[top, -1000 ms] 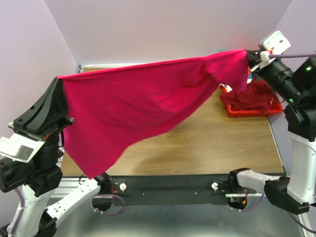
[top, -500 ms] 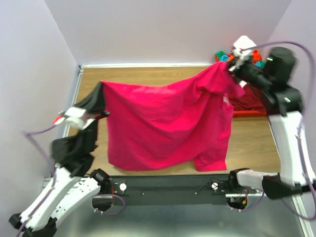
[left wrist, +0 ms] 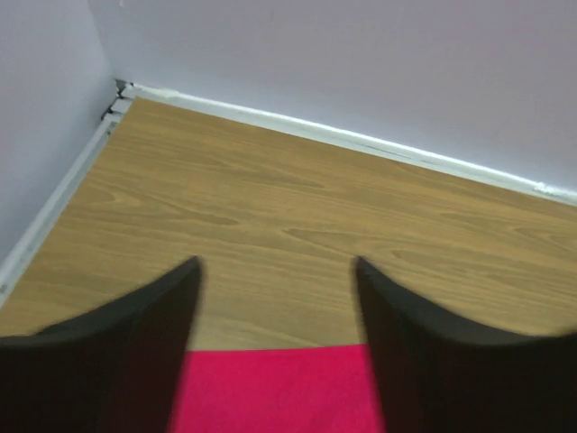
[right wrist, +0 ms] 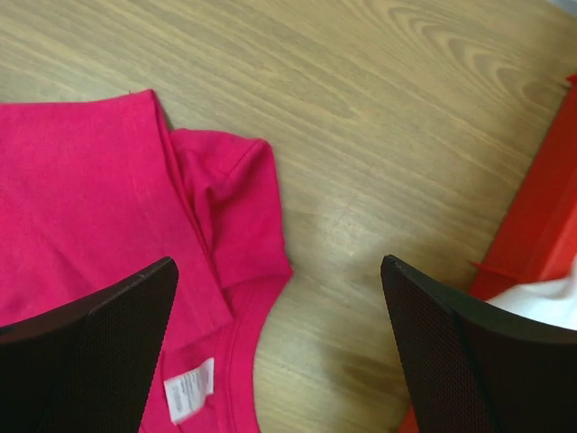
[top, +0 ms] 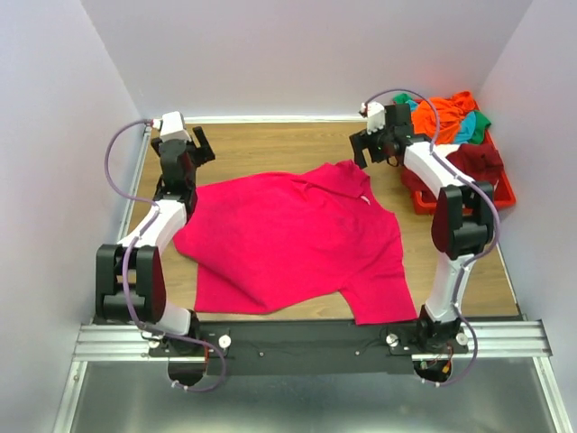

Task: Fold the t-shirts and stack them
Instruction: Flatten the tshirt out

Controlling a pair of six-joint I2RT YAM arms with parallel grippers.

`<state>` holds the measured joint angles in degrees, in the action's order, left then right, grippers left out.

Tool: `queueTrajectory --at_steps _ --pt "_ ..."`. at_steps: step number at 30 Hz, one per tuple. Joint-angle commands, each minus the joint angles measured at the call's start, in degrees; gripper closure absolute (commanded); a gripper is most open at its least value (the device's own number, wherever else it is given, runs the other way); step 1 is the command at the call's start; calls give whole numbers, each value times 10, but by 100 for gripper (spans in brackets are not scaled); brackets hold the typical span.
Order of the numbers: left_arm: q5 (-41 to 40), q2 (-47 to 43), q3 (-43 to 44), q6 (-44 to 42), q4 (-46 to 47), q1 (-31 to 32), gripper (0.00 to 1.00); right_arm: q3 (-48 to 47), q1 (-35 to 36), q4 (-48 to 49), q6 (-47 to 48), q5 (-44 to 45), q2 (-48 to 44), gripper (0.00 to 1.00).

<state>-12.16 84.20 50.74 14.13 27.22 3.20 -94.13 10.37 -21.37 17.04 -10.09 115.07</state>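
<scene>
While hovering at far edge of magenta t-shirt [top: 288,239] lying spread on table [top: 399,272]: left gripper [left wrist: 277,266] splayed wide, right gripper [right wrist: 278,263] splayed wide, holding nothing.

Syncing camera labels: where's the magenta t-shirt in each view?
Top external: magenta t-shirt spread flat across mid-table.
Left wrist: magenta t-shirt is a strip at bottom centre.
Right wrist: magenta t-shirt fills the left side, collar and white label at the bottom.
Shared landmark: the wood table, in all three views.
</scene>
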Motion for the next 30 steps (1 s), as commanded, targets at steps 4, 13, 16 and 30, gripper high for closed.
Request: queueTrajectory --at_steps 4,13,16,30 --pt "78 -95 64 -77 -97 -4 9 95 -16 32 16 -167 -128 0" --pt "231 -256 -40 -90 -147 4 14 195 -12 8 91 -279 -152 6" --pt "229 -346 -97 -91 -142 11 13 112 -11 -36 64 -221 -93 14" --pt "181 -458 -195 -130 -132 61 11 -13 -11 -130 22 -153 63 33"
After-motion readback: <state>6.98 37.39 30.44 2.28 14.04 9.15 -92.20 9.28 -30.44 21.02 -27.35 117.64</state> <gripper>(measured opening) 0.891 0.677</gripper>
